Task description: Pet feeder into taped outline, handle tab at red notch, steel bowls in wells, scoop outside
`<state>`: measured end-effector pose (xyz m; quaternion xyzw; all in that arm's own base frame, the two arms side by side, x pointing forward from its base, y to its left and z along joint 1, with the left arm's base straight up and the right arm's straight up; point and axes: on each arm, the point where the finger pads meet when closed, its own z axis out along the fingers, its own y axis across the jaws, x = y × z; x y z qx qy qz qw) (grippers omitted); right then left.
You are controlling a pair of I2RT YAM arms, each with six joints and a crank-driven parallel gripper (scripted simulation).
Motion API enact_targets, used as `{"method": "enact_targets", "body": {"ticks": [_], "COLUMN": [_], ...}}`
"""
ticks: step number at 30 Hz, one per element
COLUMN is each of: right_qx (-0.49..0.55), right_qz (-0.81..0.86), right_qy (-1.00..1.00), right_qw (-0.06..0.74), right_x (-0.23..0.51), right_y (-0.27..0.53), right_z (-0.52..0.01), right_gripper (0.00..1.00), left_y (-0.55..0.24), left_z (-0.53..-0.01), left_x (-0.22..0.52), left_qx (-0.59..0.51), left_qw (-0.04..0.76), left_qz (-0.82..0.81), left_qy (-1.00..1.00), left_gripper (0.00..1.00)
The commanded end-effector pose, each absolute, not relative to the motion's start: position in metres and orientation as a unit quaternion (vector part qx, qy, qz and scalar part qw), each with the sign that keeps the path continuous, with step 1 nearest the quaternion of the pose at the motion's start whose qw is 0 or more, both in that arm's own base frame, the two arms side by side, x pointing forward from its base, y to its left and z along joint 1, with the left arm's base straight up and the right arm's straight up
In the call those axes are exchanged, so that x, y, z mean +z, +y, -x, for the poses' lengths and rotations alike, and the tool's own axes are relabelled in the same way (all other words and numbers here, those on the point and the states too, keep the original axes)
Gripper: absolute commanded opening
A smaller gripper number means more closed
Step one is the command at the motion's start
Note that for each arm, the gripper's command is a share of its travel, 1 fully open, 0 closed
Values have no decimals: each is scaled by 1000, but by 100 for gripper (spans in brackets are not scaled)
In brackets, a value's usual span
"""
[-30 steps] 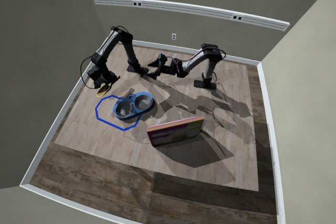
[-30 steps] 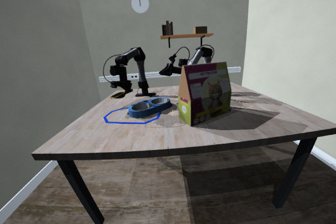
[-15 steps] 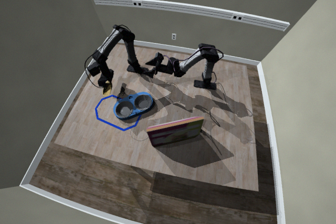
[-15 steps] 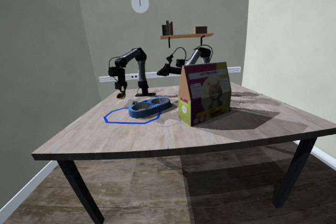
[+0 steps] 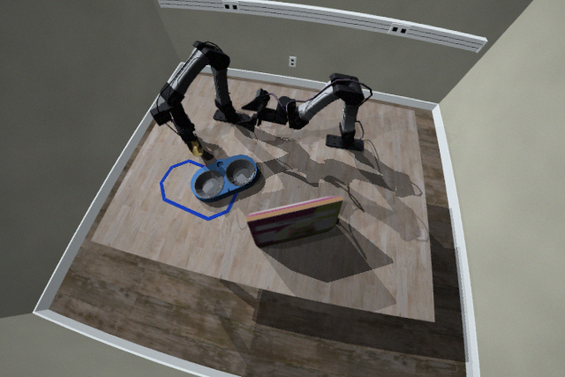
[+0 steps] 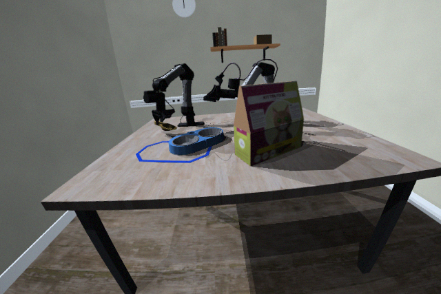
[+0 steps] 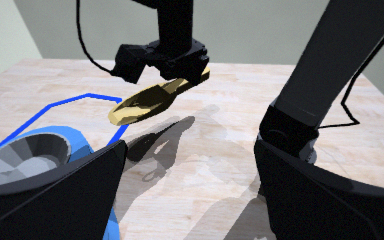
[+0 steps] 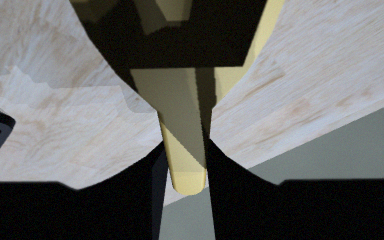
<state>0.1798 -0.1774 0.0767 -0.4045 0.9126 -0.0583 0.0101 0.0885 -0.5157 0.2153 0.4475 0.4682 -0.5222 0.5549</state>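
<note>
The right pincer (image 5: 195,141) (image 6: 158,121) (image 7: 192,82) (image 8: 187,142) is clamping the scoop (image 5: 197,149) (image 6: 168,127) (image 7: 144,104) (image 8: 174,95) by its handle, holding it above the counter (image 5: 137,227) (image 6: 160,180) (image 7: 219,100) (image 8: 94,150), while the left pincer (image 5: 251,113) (image 6: 208,98) (image 7: 190,143) is hanging wide apart. The feeder (image 5: 229,187) (image 6: 201,145) (image 7: 76,140) is lying across the outline (image 5: 186,209) (image 6: 163,161) (image 7: 69,100), partly inside, with both bowls sitting in its wells.

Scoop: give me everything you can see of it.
The scoop is yellow with a smooth, hard look, perhaps plastic or metal. It has a deep, faceted cup, open and partly shadowed inside, that narrows to a slim handle with a rounded end. The right tool grips the handle from both sides. It hangs above the table, its shadow apart from it, near the feeder; its exact tilt is unclear.
</note>
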Motion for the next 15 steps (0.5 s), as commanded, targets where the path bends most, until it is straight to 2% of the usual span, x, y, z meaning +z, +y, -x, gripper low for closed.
{"method": "enact_targets", "body": {"ticks": [1, 7, 15], "right_qx": [-46, -6, 2], "right_qz": [499, 604, 639], "right_qy": [865, 797, 769], "right_qw": [25, -6, 7], "right_x": [74, 60, 57], "right_y": [-172, -150, -136], "right_z": [-178, -170, -171], "right_gripper": [22, 22, 22], "left_y": [-524, -532, -539], "left_z": [-86, -84, -84], "left_x": [221, 212, 205], "left_qx": [-519, -511, -502], "left_qw": [558, 552, 550], "left_qz": [-449, -456, -459], "left_qy": [466, 476, 484], "left_gripper": [100, 100, 100]}}
